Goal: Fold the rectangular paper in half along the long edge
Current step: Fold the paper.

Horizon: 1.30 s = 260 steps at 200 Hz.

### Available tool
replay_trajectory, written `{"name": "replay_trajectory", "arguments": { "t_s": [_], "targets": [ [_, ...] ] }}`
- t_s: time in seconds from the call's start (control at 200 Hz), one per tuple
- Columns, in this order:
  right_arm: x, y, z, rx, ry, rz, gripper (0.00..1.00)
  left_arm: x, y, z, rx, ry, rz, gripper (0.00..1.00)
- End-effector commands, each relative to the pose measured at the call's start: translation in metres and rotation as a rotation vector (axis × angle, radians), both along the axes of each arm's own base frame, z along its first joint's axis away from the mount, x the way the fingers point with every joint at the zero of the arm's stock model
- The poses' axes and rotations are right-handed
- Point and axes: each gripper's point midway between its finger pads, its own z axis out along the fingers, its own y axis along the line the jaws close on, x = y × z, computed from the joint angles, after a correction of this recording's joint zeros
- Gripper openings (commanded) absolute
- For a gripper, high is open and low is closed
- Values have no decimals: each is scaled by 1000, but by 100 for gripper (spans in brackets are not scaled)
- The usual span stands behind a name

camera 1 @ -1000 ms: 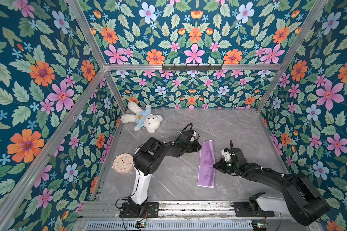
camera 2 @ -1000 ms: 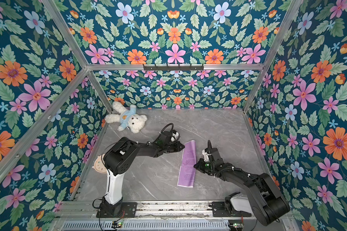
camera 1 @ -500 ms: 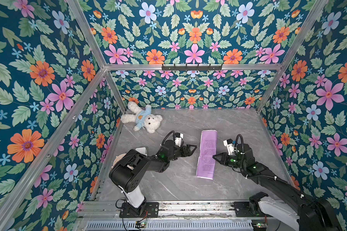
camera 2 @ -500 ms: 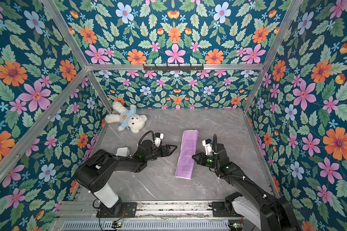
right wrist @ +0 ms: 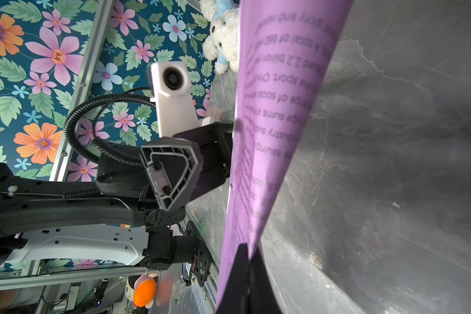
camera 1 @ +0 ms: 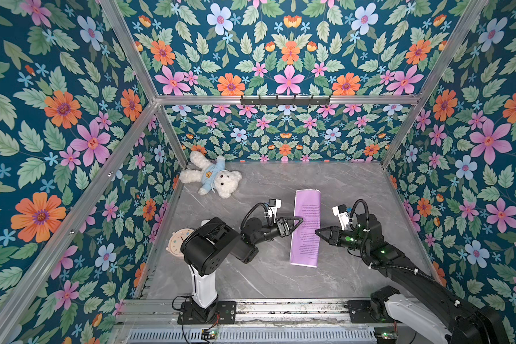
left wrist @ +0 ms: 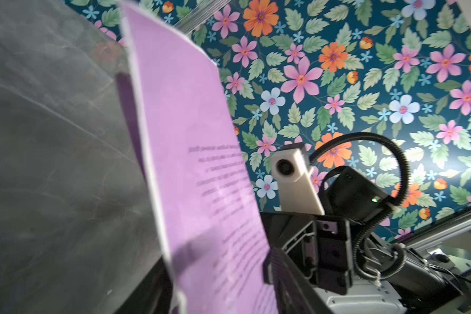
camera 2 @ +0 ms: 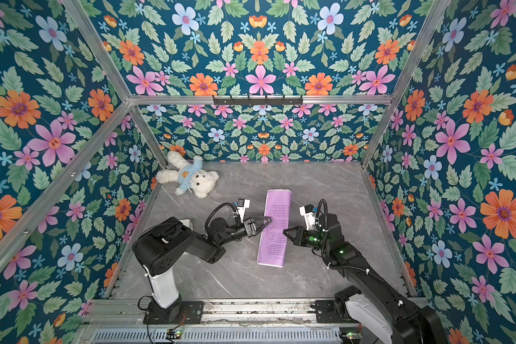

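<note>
Clamped with the right claw point(camera 1: 317, 231) on one edge of the paper point(camera 1: 306, 238); straddling the opposite edge with the left claw point(camera 1: 301, 221), jaws partly apart. Held doubled above the counter point(camera 1: 355, 190), well apart from the teddy bear point(camera 1: 213, 178).

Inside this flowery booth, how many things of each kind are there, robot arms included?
robot arms: 2, left arm and right arm
purple paper: 1
teddy bear: 1
small clock: 1
Total: 5
</note>
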Motion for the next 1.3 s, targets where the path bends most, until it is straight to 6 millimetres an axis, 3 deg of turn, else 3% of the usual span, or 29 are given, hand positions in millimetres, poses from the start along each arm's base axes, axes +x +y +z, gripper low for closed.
{"name": "replay_trajectory", "arguments": {
  "t_s": [0.0, 0.13, 0.38, 0.44, 0.495, 0.57, 0.725, 0.885, 1.12, 1.295],
  "targets": [
    [0, 1, 1, -2, -8, 8, 0, -7, 2, 25, -68, -73, -22, 37],
    [1, 2, 4, 7, -21, 13, 0, -8, 0, 25, -74, -69, -38, 18],
    [2, 4, 13, 40, -55, 20, 0, -6, -3, 18, -67, -59, -43, 13],
    [1, 5, 21, 67, -81, 24, 0, -5, -4, 15, -69, -51, -48, 21],
    [0, 5, 26, 81, -98, 25, 0, -5, -4, 12, -71, -44, -49, 40],
    [0, 4, 32, 94, -121, 18, 0, -3, -4, 8, -64, -38, -44, 56],
    [-4, 2, 48, 133, -175, 14, 0, -1, -3, -6, -16, -20, -24, 72],
    [-6, 3, 49, 133, -189, 25, 0, -8, -9, 1, -76, 6, -95, 81],
    [-3, 5, 41, 122, -164, 32, 0, -25, -13, 33, -119, -69, -145, 50],
    [-3, 4, 36, 101, -153, 30, 0, -25, -9, 36, -121, -78, -134, 32]
  ]
}}
